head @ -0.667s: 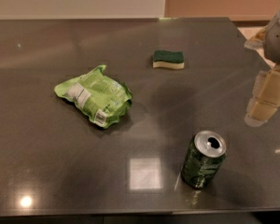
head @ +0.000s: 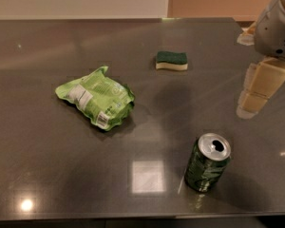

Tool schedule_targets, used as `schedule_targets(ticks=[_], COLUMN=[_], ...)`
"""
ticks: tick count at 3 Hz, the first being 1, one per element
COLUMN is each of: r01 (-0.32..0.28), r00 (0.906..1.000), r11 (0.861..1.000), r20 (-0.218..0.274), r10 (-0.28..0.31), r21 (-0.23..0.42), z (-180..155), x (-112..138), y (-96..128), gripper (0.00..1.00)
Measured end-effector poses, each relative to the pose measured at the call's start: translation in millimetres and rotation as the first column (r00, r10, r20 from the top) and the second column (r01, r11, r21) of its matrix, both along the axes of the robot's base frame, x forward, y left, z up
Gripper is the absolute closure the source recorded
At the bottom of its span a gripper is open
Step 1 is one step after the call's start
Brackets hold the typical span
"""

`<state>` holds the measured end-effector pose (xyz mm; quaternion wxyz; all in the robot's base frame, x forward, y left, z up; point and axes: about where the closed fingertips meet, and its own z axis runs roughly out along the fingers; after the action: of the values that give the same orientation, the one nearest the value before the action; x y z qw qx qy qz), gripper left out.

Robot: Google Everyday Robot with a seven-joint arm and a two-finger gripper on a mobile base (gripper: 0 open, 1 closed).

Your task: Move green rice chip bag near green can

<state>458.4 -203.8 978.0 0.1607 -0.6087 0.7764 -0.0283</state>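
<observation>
In the camera view, the green can (head: pixel 207 163) stands upright on the dark, glossy table (head: pixel 52 175), close to its near edge, with its silver top and open pull-tab hole facing up. The green rice chip bag (head: pixel 96 98) lies flat and crinkled well to the left of the can and farther back, its white label panels and barcode upward, clearly apart from the can. A sponge (head: pixel 171 60) with a dark green top and yellow base sits behind the can, a little to its left, farther back than the bag. The gripper (head: pixel 251 103) hangs above the table to the right of the can and behind it, near the frame's right edge, touching nothing. Whether it is spread or pressed together cannot be told from this angle.
</observation>
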Motion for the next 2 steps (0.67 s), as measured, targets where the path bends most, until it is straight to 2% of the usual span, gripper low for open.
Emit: schedule_targets(ticks=[2], r01=[-0.065], r00=[0.9978], r11=[0.998], r20=[-0.016], r10=[0.065], r21=[0.023], z=[-10], x=[60], y=[49], gripper=[0.00])
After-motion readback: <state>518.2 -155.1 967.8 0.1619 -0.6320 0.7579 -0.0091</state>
